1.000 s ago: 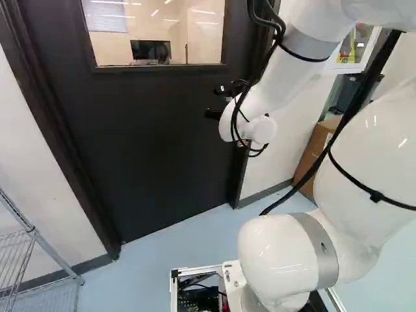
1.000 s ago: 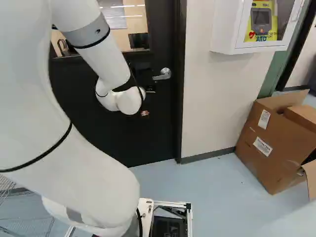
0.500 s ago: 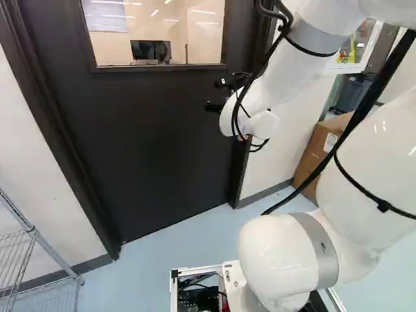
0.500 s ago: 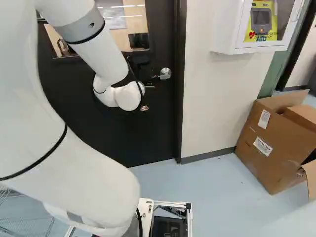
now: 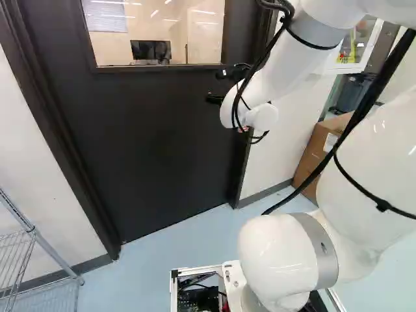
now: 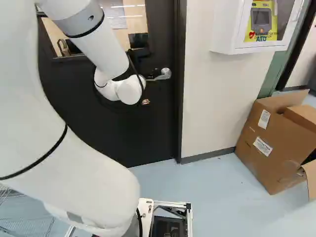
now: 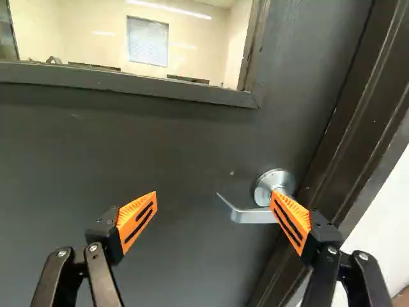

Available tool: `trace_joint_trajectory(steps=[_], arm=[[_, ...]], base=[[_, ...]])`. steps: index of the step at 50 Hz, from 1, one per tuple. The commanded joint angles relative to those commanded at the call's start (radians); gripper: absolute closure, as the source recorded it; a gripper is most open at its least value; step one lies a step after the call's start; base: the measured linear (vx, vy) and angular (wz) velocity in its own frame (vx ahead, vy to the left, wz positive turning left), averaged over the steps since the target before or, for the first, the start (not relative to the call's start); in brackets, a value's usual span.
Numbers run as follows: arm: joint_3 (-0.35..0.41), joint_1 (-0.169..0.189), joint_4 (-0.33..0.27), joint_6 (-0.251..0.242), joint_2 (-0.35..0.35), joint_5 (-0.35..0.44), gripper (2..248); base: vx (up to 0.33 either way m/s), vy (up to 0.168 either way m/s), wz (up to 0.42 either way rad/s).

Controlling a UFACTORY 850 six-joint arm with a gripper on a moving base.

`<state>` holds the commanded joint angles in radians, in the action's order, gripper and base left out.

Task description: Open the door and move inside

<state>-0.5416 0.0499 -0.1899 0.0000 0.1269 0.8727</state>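
Note:
The dark door (image 5: 149, 143) with a window stands shut in its frame. My gripper (image 5: 214, 99) is at the door's handle side in the left base view, largely hidden by the wrist. In the wrist view the gripper (image 7: 214, 198) is open, its orange-padded fingers wide apart. The silver lever handle (image 7: 252, 215) lies ahead; its free end points into the gap, and one finger overlaps its round mount. Whether that finger touches it I cannot tell. The handle (image 6: 164, 74) also shows right of the wrist in the right base view.
A white wall (image 6: 207, 98) with a defibrillator cabinet (image 6: 252, 24) adjoins the door frame on the handle side. An open cardboard box (image 6: 271, 143) stands on the floor by that wall. A wire shelf (image 5: 19, 260) is at the left of the left base view.
The arm's wrist and gripper have risen a little along the door, closer to the handle's height. The base and the door have not moved.

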Motion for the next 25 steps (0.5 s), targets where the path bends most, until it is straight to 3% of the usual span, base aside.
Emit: trace_joint_trajectory(steps=[25], arm=[[-0.074,0.008,0.0,0.0,-0.045,0.0,3]], base=[[0.0,0.0,0.0]])
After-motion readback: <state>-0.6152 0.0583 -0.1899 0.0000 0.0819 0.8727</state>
